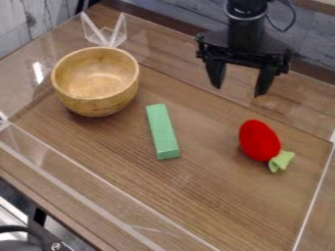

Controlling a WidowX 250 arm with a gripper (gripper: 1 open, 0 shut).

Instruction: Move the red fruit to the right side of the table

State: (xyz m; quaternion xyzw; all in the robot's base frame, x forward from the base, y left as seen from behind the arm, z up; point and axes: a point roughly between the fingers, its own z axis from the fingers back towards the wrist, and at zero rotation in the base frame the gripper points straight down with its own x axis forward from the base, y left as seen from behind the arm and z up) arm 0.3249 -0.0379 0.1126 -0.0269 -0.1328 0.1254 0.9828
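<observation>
Camera view, looking down across the table point(222, 211) from one corner: the gripper point(240, 80) hangs above the far right part of the tabletop, pointing steeply down, its two dark fingers point(214, 73) spread wide apart with nothing between them. It holds nothing and touches nothing.

The red fruit point(260, 140), a toy strawberry, lies on the wood on the right side, nearer the camera than the gripper and well clear of it. Its pale green leafy stem point(280, 162) points toward the near right, close to the clear acrylic wall point(314, 196) along that edge.

The long green block point(163, 130) lies flat near the middle of the table, its length running roughly from far to near, apart from the strawberry to its right. The wooden bowl point(96, 80) stands upright at the far left, empty as far as can be seen, apart from the green block. Behind the bowl, the clear walls meet at a corner point(102, 32).
</observation>
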